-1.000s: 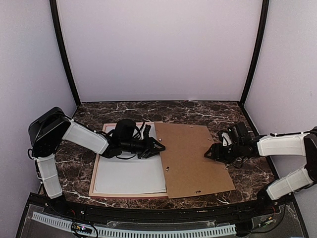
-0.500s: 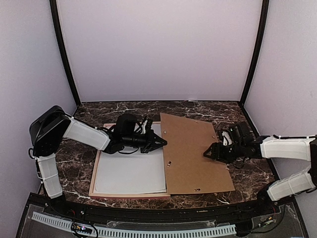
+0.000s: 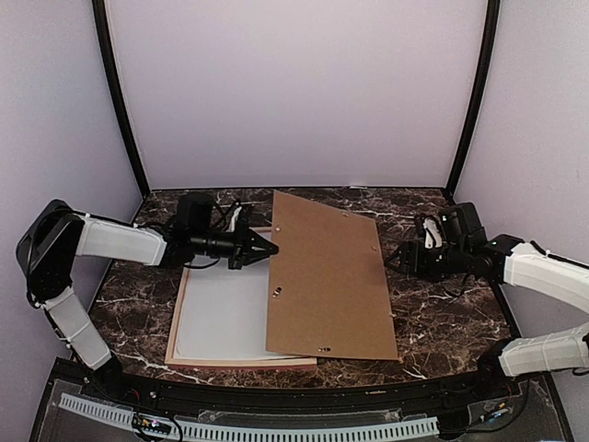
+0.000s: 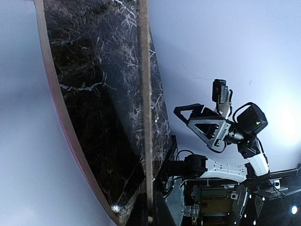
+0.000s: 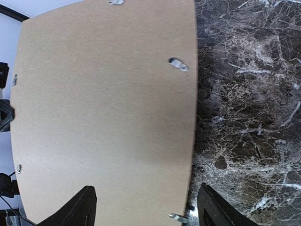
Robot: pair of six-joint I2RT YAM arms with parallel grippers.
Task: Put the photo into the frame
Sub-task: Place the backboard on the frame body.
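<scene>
My left pincer [image 3: 254,249] is clenched on the left edge of the brown backing board [image 3: 331,276]. In the wrist view that edge runs straight up out of the closed fingertips. The board is tilted, with its left side raised. Its near edge seems to rest low, overlapping the right rail of the frame [image 3: 239,363]. The frame lies flat on the table [image 3: 442,322] to the board's left, with a white sheet [image 3: 225,318] inside it. The photo's sunset face shows nowhere, and I cannot tell whether that sheet is the photo lying face down. My right pincer [image 3: 401,260] is released, fingers spread, just off the board's right edge.

I judge the step in hand to be swinging the board over the frame. To do it well, I'd lower slowly with the near edge as a hinge and square the corners to the rails. I'd steady the right side with the right pincer before letting go.
</scene>
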